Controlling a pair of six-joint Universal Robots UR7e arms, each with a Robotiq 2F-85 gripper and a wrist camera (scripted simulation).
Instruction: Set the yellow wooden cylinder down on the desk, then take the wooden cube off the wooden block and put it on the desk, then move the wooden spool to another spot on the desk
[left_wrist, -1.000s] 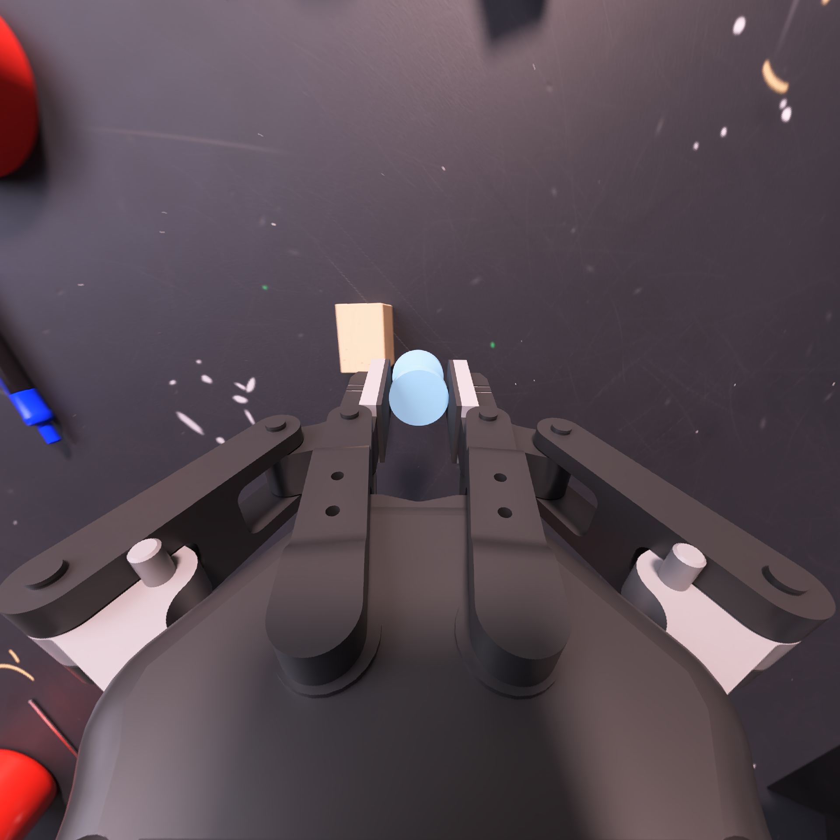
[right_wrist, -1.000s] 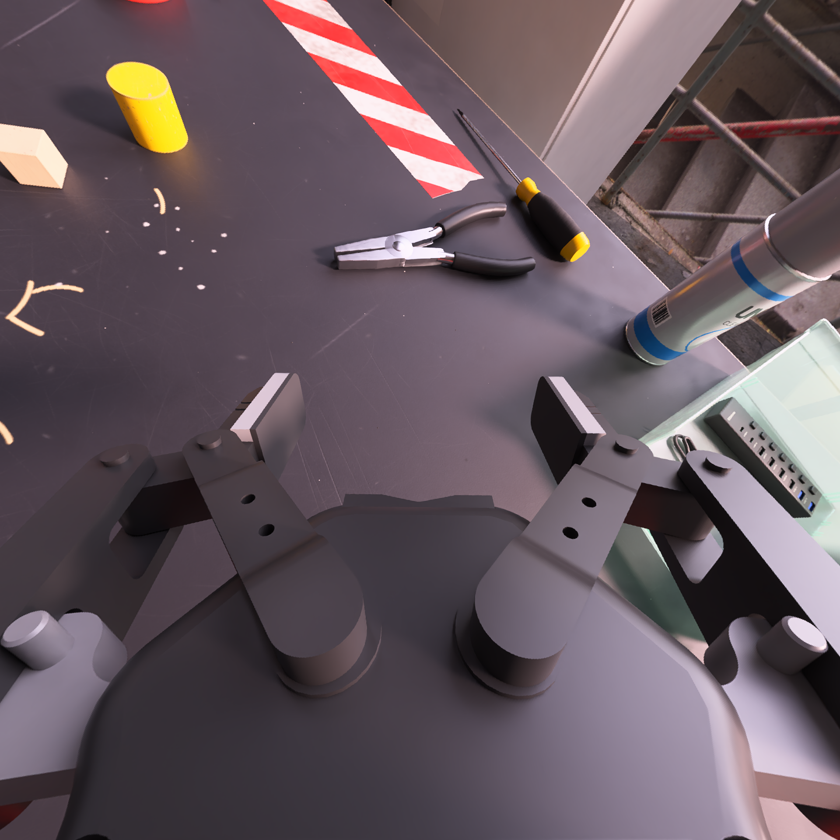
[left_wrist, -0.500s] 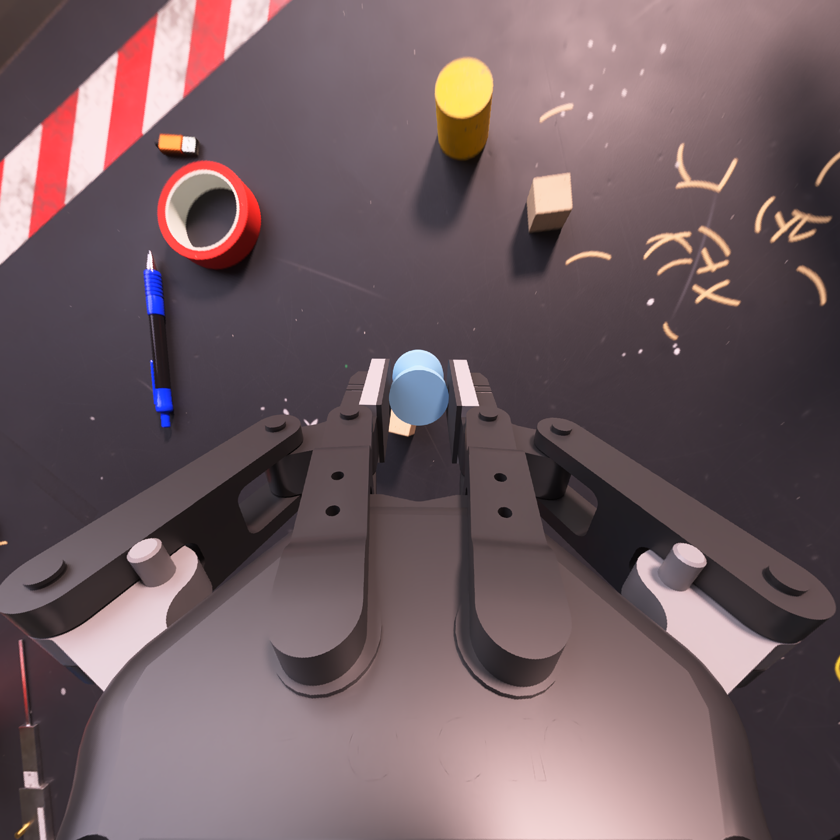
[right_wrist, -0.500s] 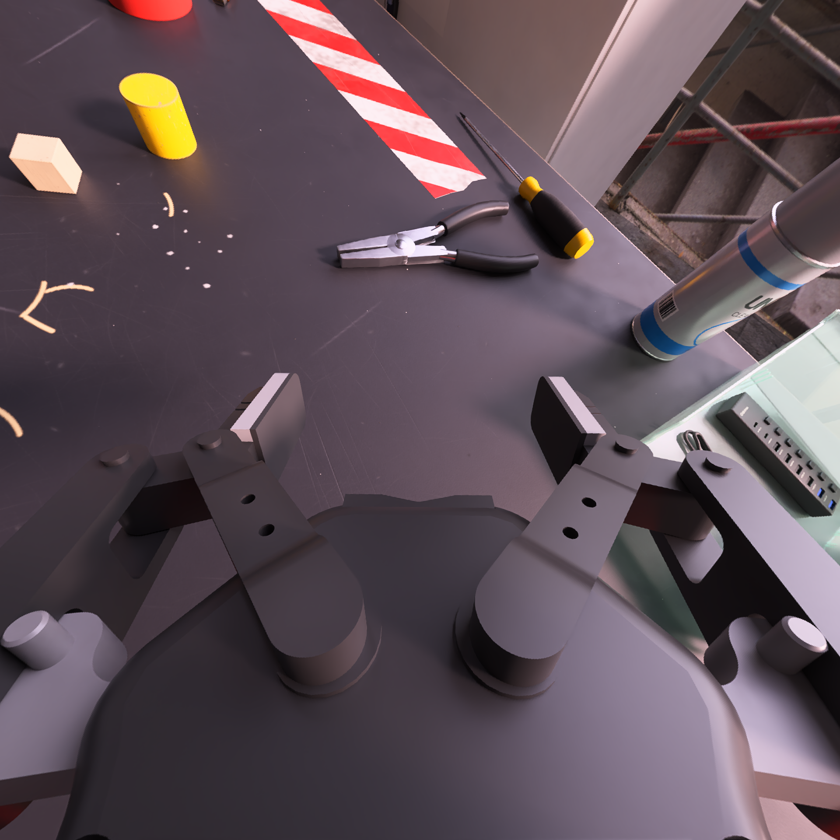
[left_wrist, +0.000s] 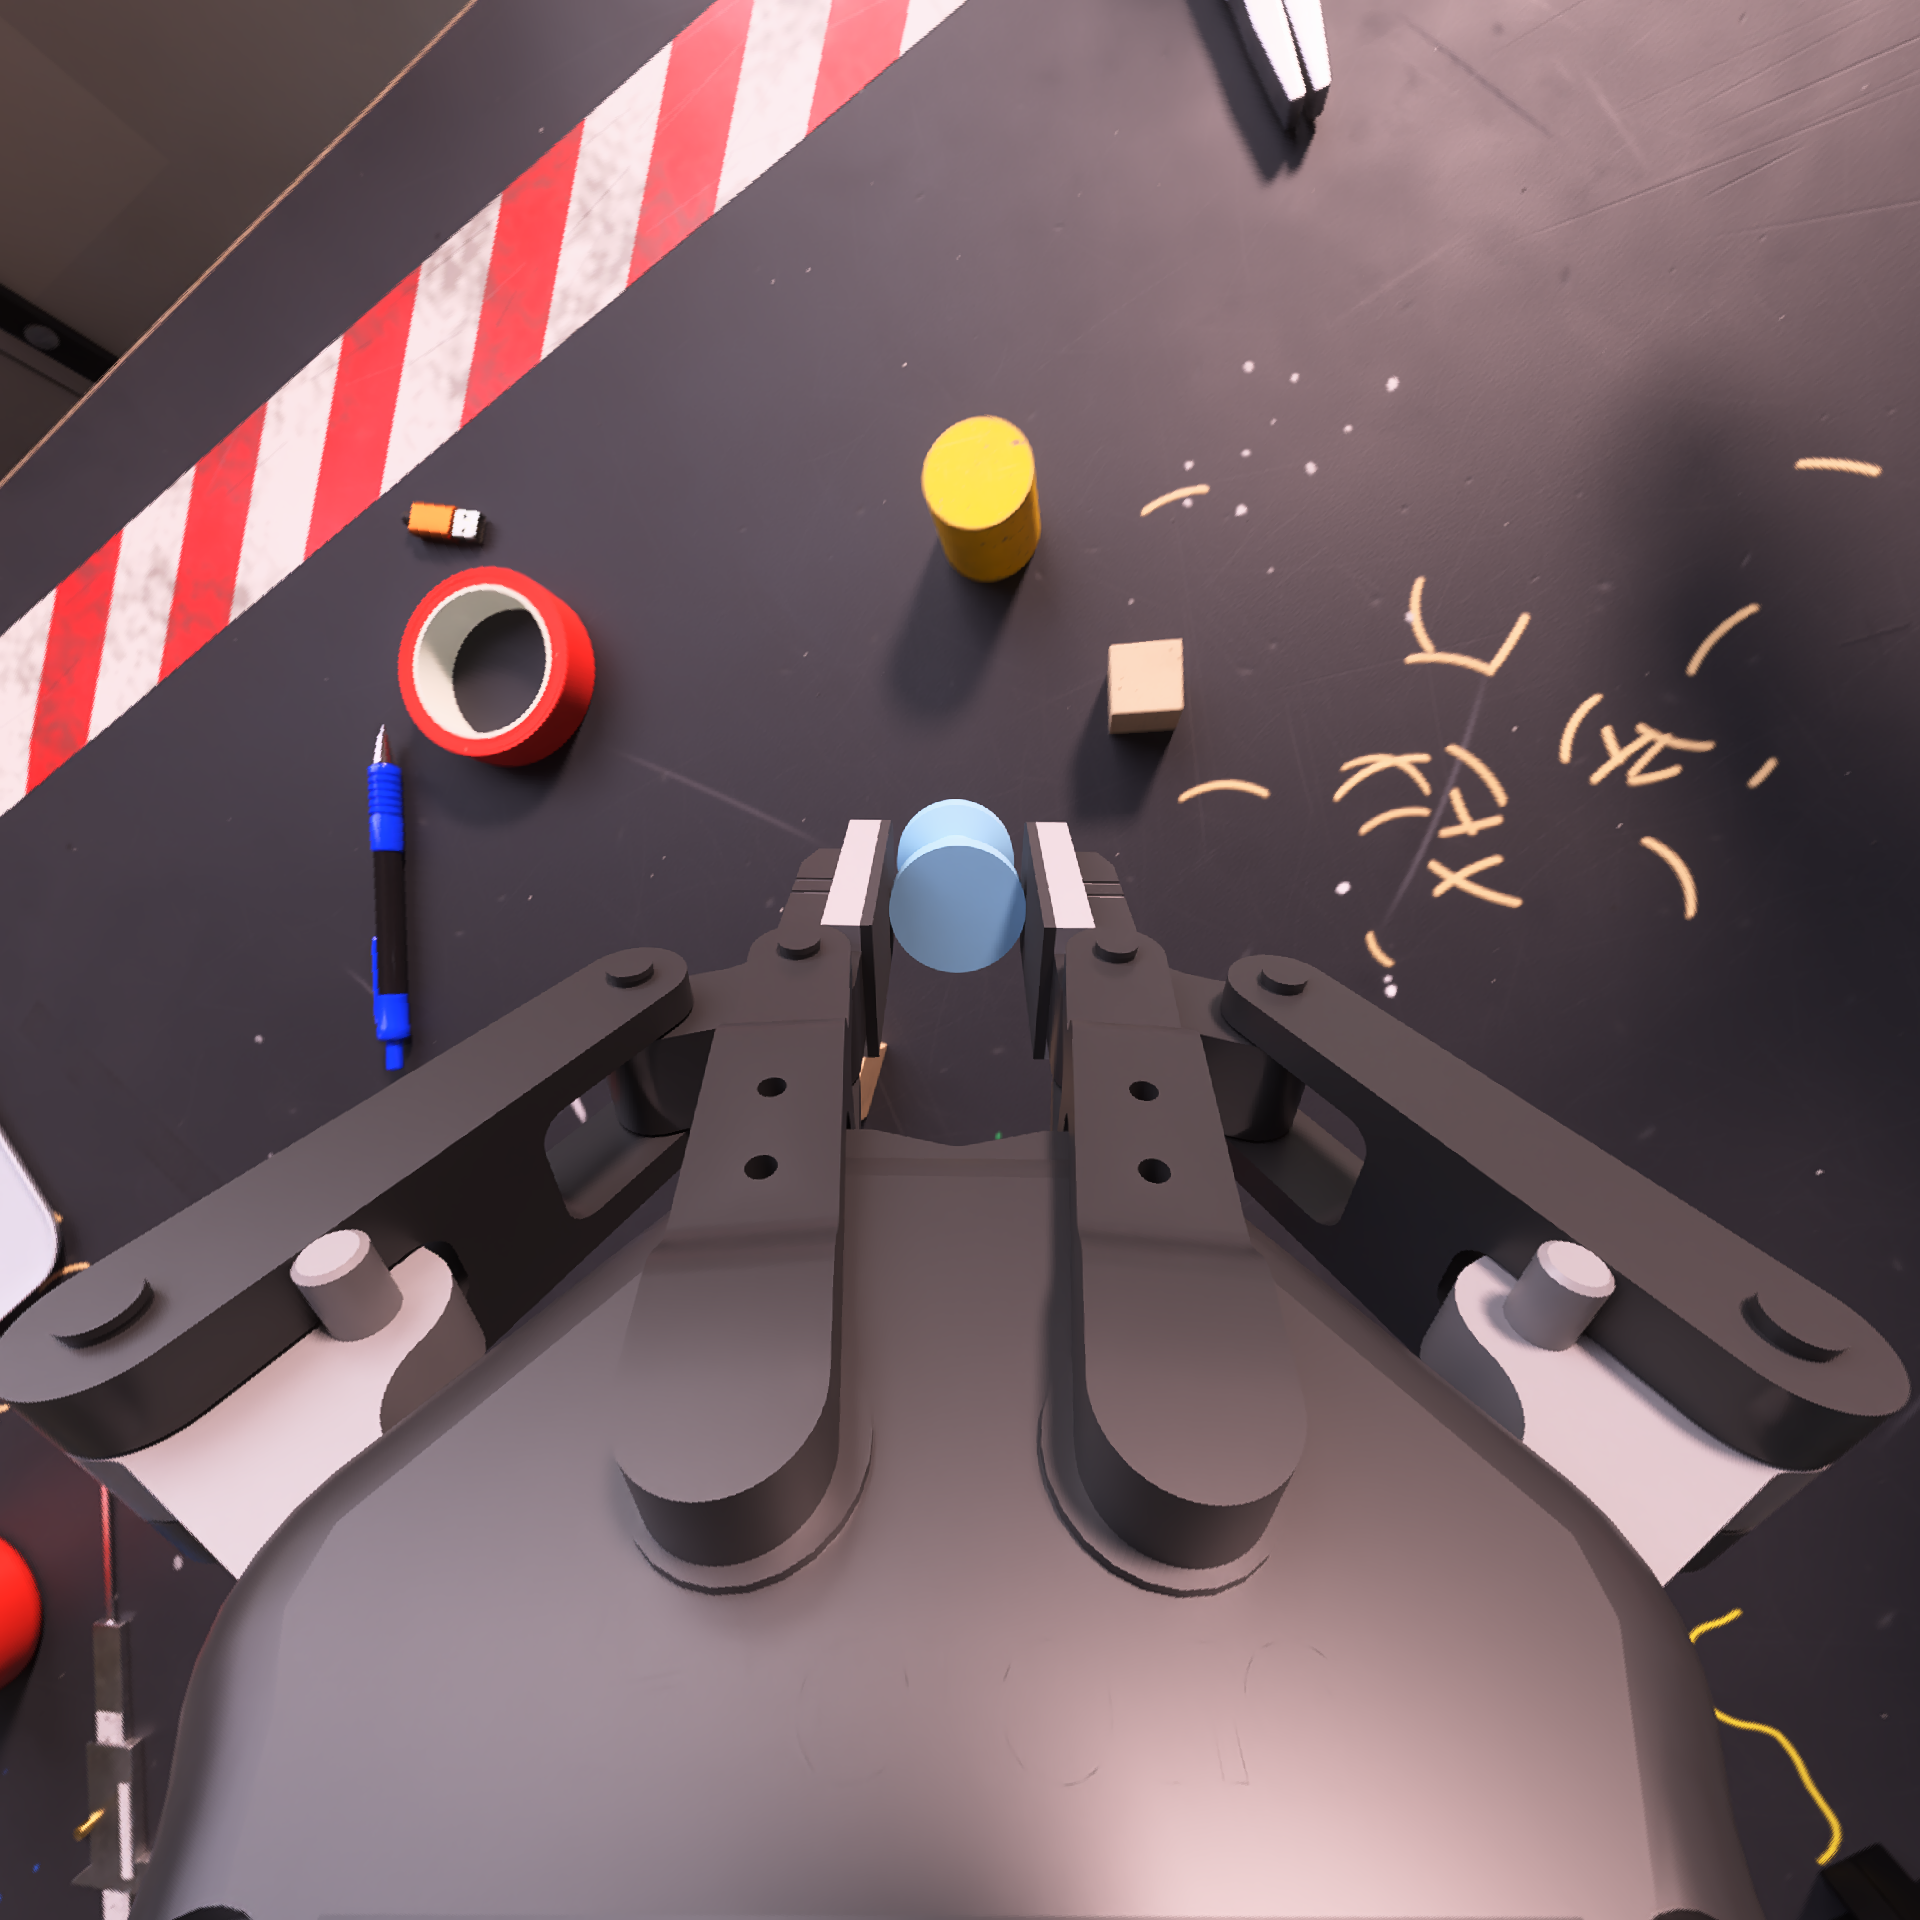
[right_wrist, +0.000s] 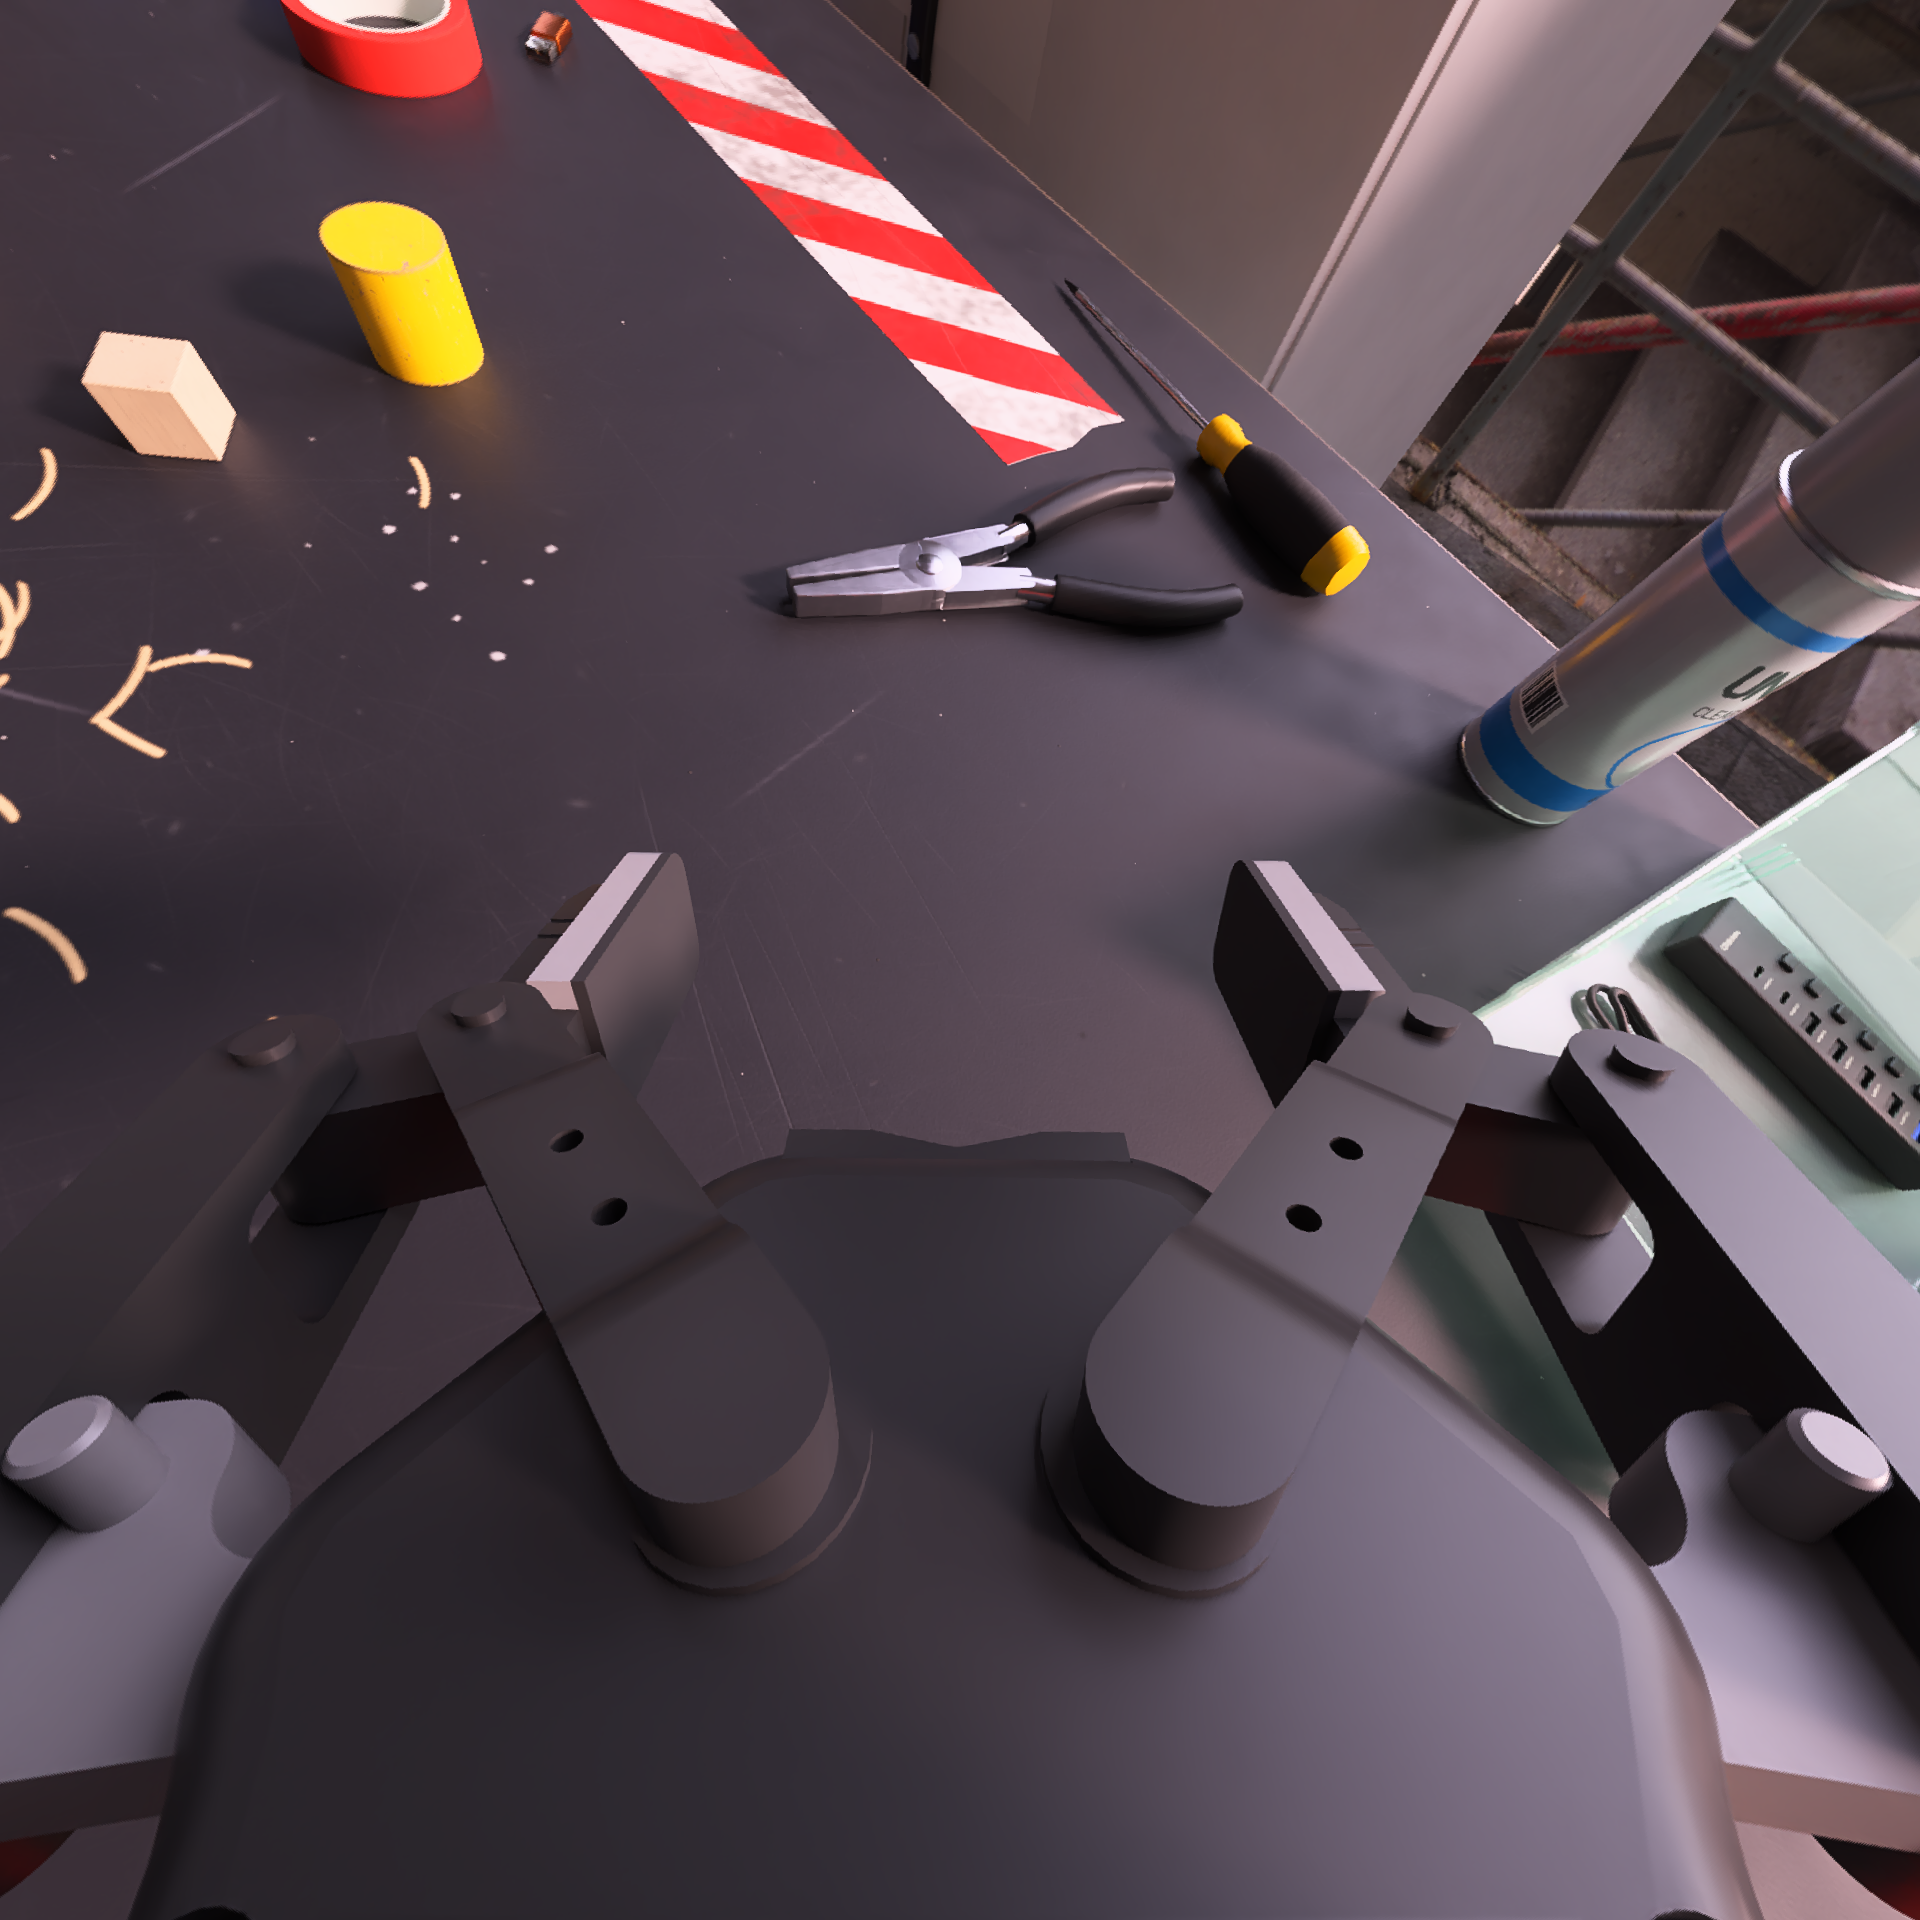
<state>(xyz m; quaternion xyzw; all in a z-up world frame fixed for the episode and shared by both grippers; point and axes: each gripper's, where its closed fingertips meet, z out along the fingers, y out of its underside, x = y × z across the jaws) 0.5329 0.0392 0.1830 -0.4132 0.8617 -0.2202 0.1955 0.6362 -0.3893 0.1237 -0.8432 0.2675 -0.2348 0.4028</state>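
While the spool (left_wrist: 956, 888) is clamped between the pads of the left gripper (left_wrist: 956, 904) at the centre of the left wrist view, it is carried clear of the desk (left_wrist: 1351, 260), which suggests the last step, the move to another spot, is under way. The grip is taken across the blue spool's waist, one flat end turned toward the camera, so that it can be set down without rolling. A sliver of pale wood is glimpsed under the left finger; whether it is the block cannot be told.

Above the spool in the frame, the cylinder (left_wrist: 982, 499) is stood upright on the desk, and the cube (left_wrist: 1145, 684) is laid to its lower right, apart from it; both earlier steps are judged done. Both are also seen at the upper left of the right wrist view, the cylinder (right_wrist: 403, 291) and the cube (right_wrist: 158, 395).

Further out, at the left, a red tape roll (left_wrist: 497, 665) and a blue pen (left_wrist: 388, 899) are left lying, so free ground for the spool is best sought at the upper right.

The right gripper (right_wrist: 961, 935) is held spread wide with nothing between its fingers, over bare desk below the pliers (right_wrist: 997, 577) and a screwdriver (right_wrist: 1247, 488), kept out of the way.
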